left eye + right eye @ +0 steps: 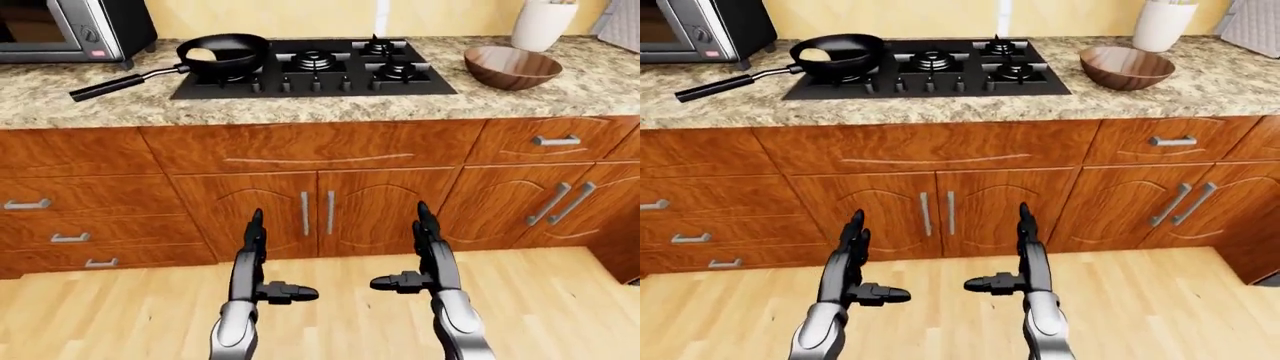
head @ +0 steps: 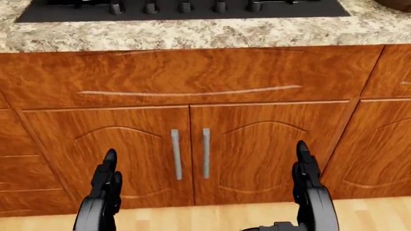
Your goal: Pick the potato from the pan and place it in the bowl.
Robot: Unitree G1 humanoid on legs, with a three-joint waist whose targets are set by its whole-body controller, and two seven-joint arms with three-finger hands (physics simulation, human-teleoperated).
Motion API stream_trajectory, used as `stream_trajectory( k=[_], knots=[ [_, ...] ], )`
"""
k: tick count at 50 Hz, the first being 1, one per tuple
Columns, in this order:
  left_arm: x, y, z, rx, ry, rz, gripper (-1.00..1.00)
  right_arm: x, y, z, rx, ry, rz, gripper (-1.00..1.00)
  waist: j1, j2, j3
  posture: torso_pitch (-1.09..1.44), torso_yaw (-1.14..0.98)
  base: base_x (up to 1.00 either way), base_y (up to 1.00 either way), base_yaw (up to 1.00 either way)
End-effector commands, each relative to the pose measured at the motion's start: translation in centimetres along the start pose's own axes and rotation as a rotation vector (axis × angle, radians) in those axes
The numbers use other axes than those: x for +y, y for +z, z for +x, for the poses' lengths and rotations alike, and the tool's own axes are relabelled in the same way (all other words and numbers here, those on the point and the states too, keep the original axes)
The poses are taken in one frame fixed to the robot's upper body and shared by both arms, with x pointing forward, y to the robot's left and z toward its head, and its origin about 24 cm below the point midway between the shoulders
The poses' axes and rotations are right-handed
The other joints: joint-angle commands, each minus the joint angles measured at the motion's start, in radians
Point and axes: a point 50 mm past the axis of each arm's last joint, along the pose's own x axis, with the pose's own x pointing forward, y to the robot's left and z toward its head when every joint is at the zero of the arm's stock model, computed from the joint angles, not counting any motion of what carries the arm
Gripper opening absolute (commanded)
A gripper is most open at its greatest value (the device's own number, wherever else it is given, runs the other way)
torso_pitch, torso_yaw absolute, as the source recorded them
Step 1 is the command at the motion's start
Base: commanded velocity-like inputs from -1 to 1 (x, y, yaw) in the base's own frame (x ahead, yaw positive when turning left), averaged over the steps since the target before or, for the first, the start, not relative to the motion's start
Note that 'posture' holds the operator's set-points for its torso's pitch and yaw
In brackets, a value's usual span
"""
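1. Left hand and right hand hang with fingers spread, empty, low before the cabinet doors
2. Bare wood floor lies around them
3. Potato sits in the pan (stove's left burner); the bowl stands right of the stove, near the counter edge

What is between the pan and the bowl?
In the left-eye view, the black stove with its burners lies between the pan and the bowl, then bare granite counter.

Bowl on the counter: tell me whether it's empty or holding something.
Empty. The bowl shows only its bare brown inside; the potato still lies in the pan.
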Motion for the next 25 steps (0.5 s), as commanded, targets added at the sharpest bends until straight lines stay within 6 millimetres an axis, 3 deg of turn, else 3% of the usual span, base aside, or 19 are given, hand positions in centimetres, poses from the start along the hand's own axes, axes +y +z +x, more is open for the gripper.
stream_trajectory(
  k=[1, 3, 5, 7, 8, 9, 11, 14, 22, 25],
  knots=[
    [0.92, 2.73, 0.24, -0.126, 0.032, 0.007, 1.00, 0.63, 2.63, 0.23, -0.122, 0.027, 0.007, 1.00, 0.006, -0.001, -0.021, 0.00, 0.00, 0.00, 0.70, 0.00],
    [0.92, 2.69, 0.21, -0.127, 0.033, 0.006, 1.00, 0.61, 2.54, 0.22, -0.122, 0.025, 0.008, 1.00, 0.006, 0.013, -0.016, 0.00, 0.00, 0.00, 0.71, 0.00],
    [0.86, 2.62, 0.29, -0.126, 0.032, 0.007, 1.00, 0.62, 2.62, 0.20, -0.124, 0.026, 0.008, 1.00, 0.001, 0.041, -0.008, 0.00, 0.00, 0.00, 0.68, 0.00],
    [0.82, 2.57, 0.29, -0.125, 0.031, 0.008, 1.00, 0.50, 2.59, 0.15, -0.125, 0.023, 0.010, 1.00, 0.000, 0.083, -0.006, 0.00, 0.00, 0.00, 0.57, 0.00],
    [0.86, 2.58, 0.29, -0.125, 0.032, 0.008, 1.00, 0.49, 2.66, 0.09, -0.126, 0.022, 0.009, 1.00, 0.001, 0.127, -0.013, 0.00, 0.00, 0.00, 0.51, 0.00],
    [0.90, 2.61, 0.29, -0.125, 0.032, 0.007, 1.00, 0.51, 2.66, 0.10, -0.125, 0.021, 0.008, 1.00, 0.010, 0.194, -0.031, 0.00, 0.00, 0.00, 0.51, 0.00],
    [0.93, 2.60, 0.30, -0.125, 0.033, 0.007, 1.00, 0.61, 2.61, 0.18, -0.124, 0.023, 0.007, 1.00, 0.020, 0.146, -0.016, 0.00, 0.00, 0.00, 0.50, 0.00],
    [0.90, 2.34, 0.42, -0.121, 0.033, 0.008, 1.00, 0.91, 2.41, 0.43, -0.119, 0.030, 0.003, 1.00, 0.031, 0.113, -0.021, 0.00, 0.00, 0.00, 0.51, 0.00],
    [0.82, 2.26, 0.38, -0.120, 0.031, 0.009, 1.00, 0.74, 2.41, 0.32, -0.121, 0.028, 0.005, 1.00, 0.024, 0.043, -0.004, 0.00, 0.00, 0.00, 0.50, 0.00],
    [0.84, 2.31, 0.35, -0.121, 0.031, 0.009, 1.00, 0.83, 2.39, 0.38, -0.121, 0.029, 0.006, 1.00, 0.020, 0.005, -0.012, 0.00, 0.00, 0.00, 0.46, 0.00]
  ],
)
